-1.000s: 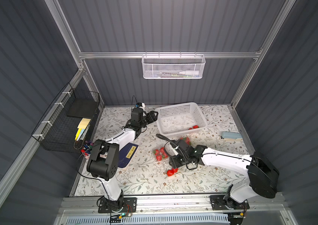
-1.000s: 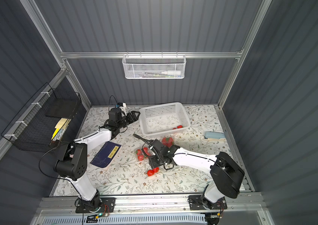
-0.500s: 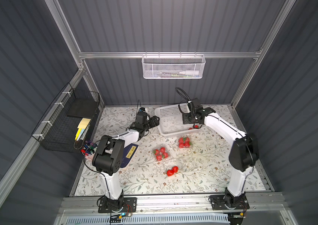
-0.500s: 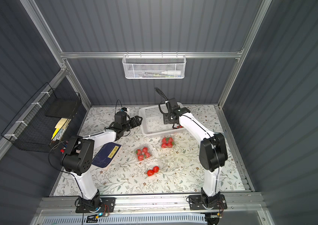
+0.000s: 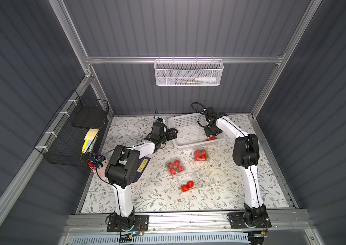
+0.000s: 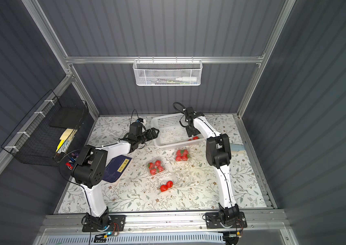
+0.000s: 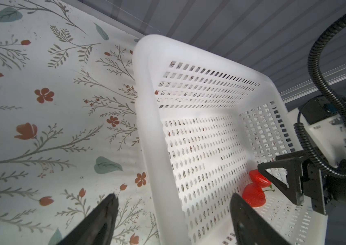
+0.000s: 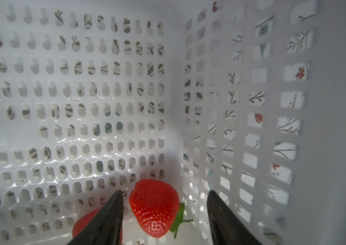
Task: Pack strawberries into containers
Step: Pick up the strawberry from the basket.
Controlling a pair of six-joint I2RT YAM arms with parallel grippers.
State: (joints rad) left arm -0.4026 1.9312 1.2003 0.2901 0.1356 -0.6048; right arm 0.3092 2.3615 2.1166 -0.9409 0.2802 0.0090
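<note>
Table (image 5: 220, 191) with flowered cloth, read from the near edge to the back wall.

Nearest container (image 5: 191, 180): clear and hard to make out; holds two strawberries (image 5: 187, 186). Second container (image 5: 175, 166): just behind it, toward the left arm; several red berries inside. Third container (image 5: 200, 155): several berries packed close; lies just in front of the white basket (image 5: 185, 131).

On the left arm's side: a dark blue book (image 5: 144, 167), partly covered by that arm's elbow; a pink cup of pens (image 5: 97, 165) at the table's edge.

In the white basket, two more berries lie in the near right corner. The right pincer (image 8: 164, 193) reaches down into that corner; fingers partway apart, one on either side of a strawberry (image 8: 154, 207); a narrow gap shows on each side, so it is not gripped. The other berry (image 8: 87, 222) is partly hidden behind one finger; the basket's perforated wall stands close beside the other finger.

The left pincer (image 7: 173, 196) sits at the basket's left end; spread wide and holding nothing; one finger over the table, the other over the basket's inside, the rim between them; whether it touches the rim cannot be told.

Farthest: a black wire basket (image 5: 72, 131) with papers on the left wall; a white mesh basket (image 5: 189, 73) on the back rail.
</note>
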